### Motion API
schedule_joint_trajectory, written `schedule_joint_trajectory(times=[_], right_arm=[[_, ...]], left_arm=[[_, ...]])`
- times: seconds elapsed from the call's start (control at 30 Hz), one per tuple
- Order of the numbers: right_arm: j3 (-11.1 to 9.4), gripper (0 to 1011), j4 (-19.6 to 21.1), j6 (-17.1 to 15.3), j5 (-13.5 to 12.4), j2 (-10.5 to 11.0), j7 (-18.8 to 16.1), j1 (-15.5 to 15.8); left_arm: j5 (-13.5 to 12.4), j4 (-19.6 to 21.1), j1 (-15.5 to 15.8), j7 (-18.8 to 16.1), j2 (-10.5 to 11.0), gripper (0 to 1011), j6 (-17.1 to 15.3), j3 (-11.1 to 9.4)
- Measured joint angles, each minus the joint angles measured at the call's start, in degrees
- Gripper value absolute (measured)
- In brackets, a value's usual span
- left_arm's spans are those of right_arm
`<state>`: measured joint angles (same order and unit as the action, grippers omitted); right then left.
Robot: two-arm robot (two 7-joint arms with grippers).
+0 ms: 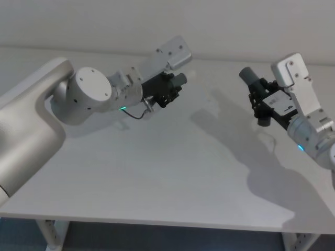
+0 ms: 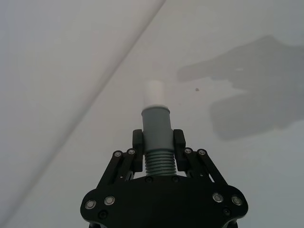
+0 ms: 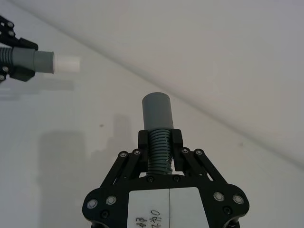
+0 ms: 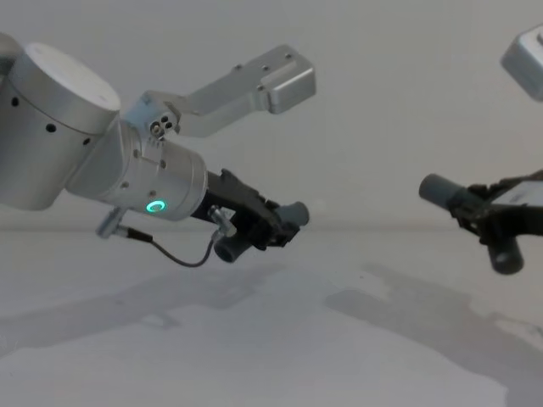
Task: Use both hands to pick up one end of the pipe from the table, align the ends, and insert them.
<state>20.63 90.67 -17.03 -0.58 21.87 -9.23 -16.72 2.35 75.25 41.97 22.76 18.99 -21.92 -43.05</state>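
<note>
Both pipe pieces are held in the air above the white table, well apart from each other. My left gripper is shut on one dark grey pipe piece around its ribbed part; its narrow pale tip points toward the right arm. My right gripper is shut on the other pipe piece, whose open mouth sticks out past the fingers. In the right wrist view the left-held piece shows far off. In the chest view the left piece and the right piece face each other across a wide gap.
Shadows of the arms lie on the table under and between the grippers. The table's front edge runs along the bottom of the head view, and a pale wall rises behind the table.
</note>
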Motion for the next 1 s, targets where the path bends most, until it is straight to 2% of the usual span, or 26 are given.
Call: schedule_joint_trajectory(times=[0.17, 0.27, 0.37, 0.57, 0.8, 1.0], right_arm=[[0.5, 274, 0.7, 3.3, 2.7, 1.9, 0.3, 0.1], [0.9, 274, 1.0, 5.7, 4.6, 3.3, 0.6, 0.1], [1.3, 274, 1.1, 8.1, 6.5, 4.7, 0.8, 0.1], [2.2, 274, 1.2, 13.4, 10.6, 7.3, 1.4, -0.3], [3.5, 274, 0.6, 19.4, 15.6, 10.4, 1.6, -1.1], [4.5, 274, 0.0, 22.7, 18.9, 12.4, 1.4, -1.9]], left_arm=[[-3.8, 0.6, 1.5, 0.6, 1.4, 368, 3.4, -2.4], [-5.4, 0.9, 2.1, 0.8, 2.1, 368, 4.7, -3.4], [-8.2, 1.2, 3.1, 0.9, 3.0, 368, 7.1, -5.0], [-12.1, 1.7, 4.5, 0.9, 4.3, 368, 10.4, -7.3], [-18.1, 2.2, 6.2, -0.1, 6.0, 368, 15.3, -10.1], [-22.9, 2.6, 7.6, -1.4, 7.3, 368, 19.0, -12.3]])
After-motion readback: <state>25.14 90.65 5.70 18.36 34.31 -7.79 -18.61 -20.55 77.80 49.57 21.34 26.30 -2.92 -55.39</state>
